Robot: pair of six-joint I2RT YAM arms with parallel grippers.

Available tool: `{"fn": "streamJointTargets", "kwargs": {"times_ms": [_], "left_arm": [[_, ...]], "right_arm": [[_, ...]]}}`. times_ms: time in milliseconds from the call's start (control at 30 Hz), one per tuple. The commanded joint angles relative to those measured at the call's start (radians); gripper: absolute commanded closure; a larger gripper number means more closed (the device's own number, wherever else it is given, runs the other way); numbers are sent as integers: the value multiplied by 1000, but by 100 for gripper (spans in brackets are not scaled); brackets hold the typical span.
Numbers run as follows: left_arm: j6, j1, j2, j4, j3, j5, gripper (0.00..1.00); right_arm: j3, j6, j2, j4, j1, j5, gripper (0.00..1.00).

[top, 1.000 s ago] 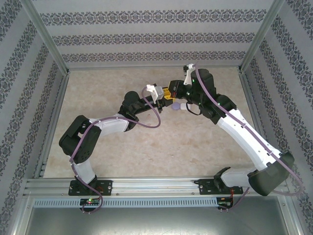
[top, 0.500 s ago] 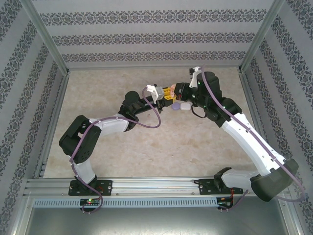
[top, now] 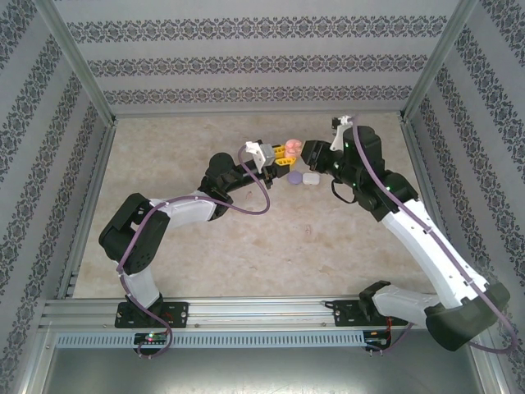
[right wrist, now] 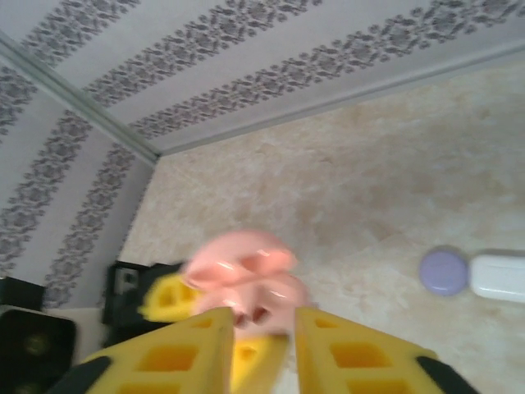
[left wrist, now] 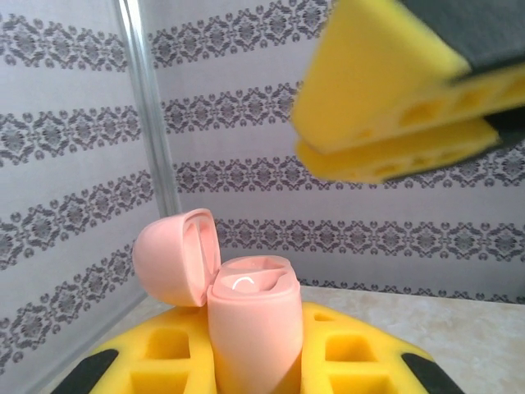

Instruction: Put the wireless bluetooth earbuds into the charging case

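**Case of pink plastic held open between two claws**

Grip first: the left claw (top: 283, 156) is clamped on a small rounded pink plastic charging case (left wrist: 250, 328), its yellow foam-like fingers (left wrist: 353, 361) pressing the lower body from both sides. The case stands upright, and its domed hinged lid (left wrist: 172, 258) is swung back and tilted to the left of the left wrist view. In the open mouth of the body sits a glossy pinkish shape. It may be an earbud, but it is too blurred to tell, and I cannot tell how many are seated there.

The right claw (right wrist: 262, 320) faces the case from the other side, just beside it. Its two yellow fingers stand narrowly apart with nothing gripped between them, and the pink case shows just past their tips.

On the beige speckled tabletop (top: 246, 238) lie a round lilac plastic case (right wrist: 443, 271) and a white oblong plastic case (right wrist: 497, 277). Both are closed. They touch each other and lie just nearward of the two claws.

Both claws meet over the far half of the table, near the patterned back wall (top: 246, 66). Broad bare surface lies toward the arm bases and to the left. Metal frame posts (top: 78, 61) rise at the far corners, well apart from the claws.
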Motion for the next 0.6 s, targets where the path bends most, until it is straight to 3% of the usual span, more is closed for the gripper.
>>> {"fn": "streamJointTargets", "kwargs": {"times_ms": [0, 100, 267, 433, 567], "left_arm": [[-10, 8, -15, 60, -45, -89, 100], [-5, 13, -58, 39, -89, -143, 100], [0, 15, -175, -19, -185, -205, 100], [-44, 15, -301, -82, -275, -291, 100], [-95, 15, -377, -107, -341, -293, 100]], "right_arm": [[-123, 3, -46, -67, -33, 134, 60], [-260, 16, -53, -92, -98, 160, 46], [-440, 76, -72, -158, -110, 98, 43], [-522, 205, -160, -283, 70, 178, 35], [-565, 328, -183, -387, 219, 217, 34]]}}
